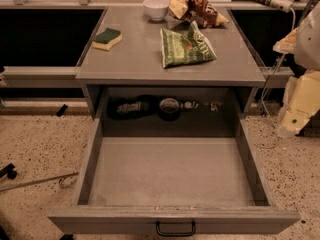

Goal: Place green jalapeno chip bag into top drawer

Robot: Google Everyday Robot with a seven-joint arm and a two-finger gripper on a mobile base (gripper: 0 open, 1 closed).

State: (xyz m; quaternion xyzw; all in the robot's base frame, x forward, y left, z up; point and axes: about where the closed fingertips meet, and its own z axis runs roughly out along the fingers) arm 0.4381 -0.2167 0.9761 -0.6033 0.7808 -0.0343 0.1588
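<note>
The green jalapeno chip bag [186,47] lies flat and wrinkled on the grey counter top [135,59], right of centre. The top drawer [170,176] is pulled wide open below the counter, its flat bottom bare, with a small black handle [175,228] on its front. My gripper [294,115] hangs at the right edge of the view, beside the counter top's right front corner. It is well apart from the bag and holds nothing that I can see.
A green-and-yellow sponge [107,38] lies at the counter's left. A white bowl [156,8] and a brown-and-yellow snack bag [196,9] sit at the back. Dark items, among them a tape roll [169,107], lie behind the drawer's back wall. Speckled floor surrounds the cabinet.
</note>
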